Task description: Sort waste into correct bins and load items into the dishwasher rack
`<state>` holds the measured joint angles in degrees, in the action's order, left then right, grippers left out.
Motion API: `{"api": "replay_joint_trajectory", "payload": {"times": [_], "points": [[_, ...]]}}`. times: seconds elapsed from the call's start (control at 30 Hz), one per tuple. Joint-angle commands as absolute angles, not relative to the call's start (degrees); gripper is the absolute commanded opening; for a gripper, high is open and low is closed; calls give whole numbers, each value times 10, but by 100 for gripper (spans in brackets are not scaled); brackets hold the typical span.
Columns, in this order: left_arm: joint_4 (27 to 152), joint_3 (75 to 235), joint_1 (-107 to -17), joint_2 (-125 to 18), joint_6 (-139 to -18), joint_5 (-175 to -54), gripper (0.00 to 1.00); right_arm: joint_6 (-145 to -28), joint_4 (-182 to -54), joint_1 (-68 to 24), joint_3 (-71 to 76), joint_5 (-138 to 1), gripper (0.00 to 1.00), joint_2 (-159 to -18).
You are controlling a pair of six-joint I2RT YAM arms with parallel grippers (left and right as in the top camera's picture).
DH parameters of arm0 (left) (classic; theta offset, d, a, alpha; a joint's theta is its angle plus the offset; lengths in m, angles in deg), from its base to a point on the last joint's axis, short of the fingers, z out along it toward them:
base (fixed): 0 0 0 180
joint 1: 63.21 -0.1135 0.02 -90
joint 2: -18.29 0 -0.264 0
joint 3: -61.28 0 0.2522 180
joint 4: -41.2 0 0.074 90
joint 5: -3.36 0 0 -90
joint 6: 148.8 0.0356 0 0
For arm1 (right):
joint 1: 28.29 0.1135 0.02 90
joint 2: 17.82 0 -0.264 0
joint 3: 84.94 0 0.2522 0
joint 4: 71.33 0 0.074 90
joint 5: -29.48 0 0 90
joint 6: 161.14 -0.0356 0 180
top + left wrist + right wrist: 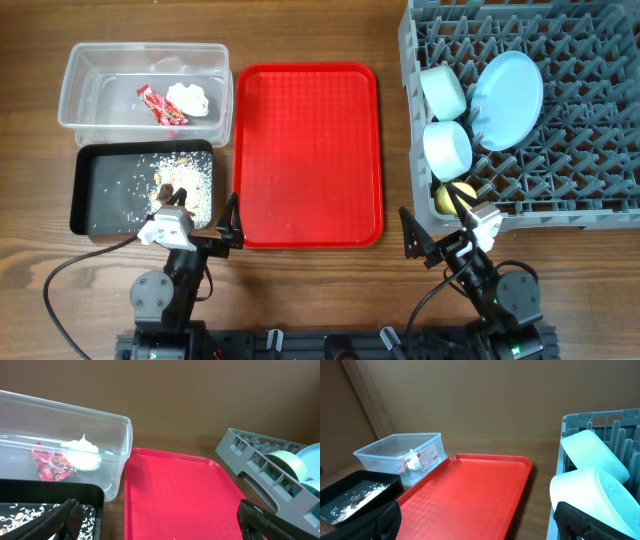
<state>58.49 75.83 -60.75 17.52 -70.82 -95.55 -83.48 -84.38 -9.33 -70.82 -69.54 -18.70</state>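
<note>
The red wrapper (160,104) and white tissue (189,98) lie in the clear tub (145,50). Beige food scraps (185,182) lie in the black tray (105,195). The grey rack (580,150) holds the pale blue plate (508,98), light green bowl (443,92), pale blue bowl (447,148) and yellow-green cup (455,195). Fork and spoon do not show. My left gripper (228,232) (160,527) is open and empty by the red tray's front left corner. My right gripper (415,240) (480,525) is open and empty between tray and rack.
The flat red tray (308,150) lies bare in the middle, between the bins and the rack. The black tray sits just in front of the clear tub. The rack's front left corner is close to my right gripper.
</note>
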Motion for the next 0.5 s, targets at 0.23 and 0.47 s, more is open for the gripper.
{"api": "replay_joint_trajectory", "payload": {"times": [0.23,0.47], "points": [[584,754,-612,181,-697,-960,100,-833,-843,-96,-709,-709,100,-186],[584,754,-612,181,-697,-960,100,-833,-843,-96,-709,-709,100,-186]]}}
